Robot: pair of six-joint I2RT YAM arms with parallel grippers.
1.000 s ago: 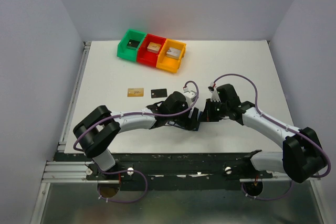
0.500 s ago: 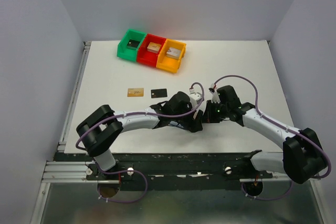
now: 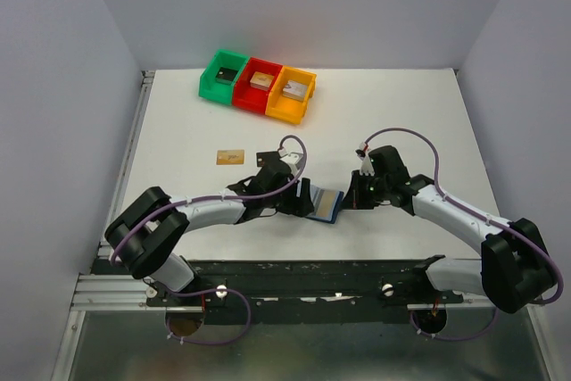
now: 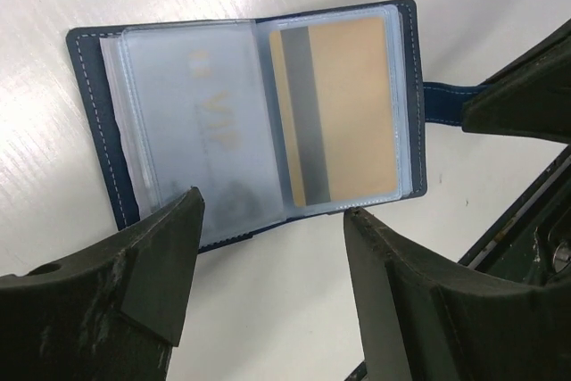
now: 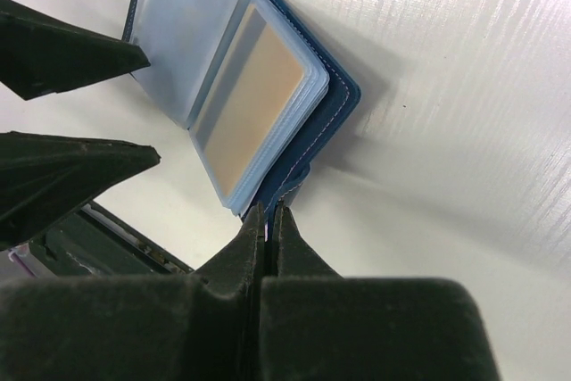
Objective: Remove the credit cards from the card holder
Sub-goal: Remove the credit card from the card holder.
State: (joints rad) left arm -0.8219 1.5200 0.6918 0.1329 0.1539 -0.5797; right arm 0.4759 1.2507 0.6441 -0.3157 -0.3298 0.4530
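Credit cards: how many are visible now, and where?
3. A tan-gold card on the table; a black card beside it, by the left arm; a gold card inside the card holder. More may be hidden.

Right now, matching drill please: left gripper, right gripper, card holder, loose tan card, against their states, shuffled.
Things:
1. left gripper
2. right gripper
3. card holder
4. loose tan card

States:
A. lying open, a gold card showing inside
B. flat on the table, outside the holder
C. pinched shut on the snap tab
D. open, holding nothing

Pairs: 1-D, 2-C, 3-A, 4-B
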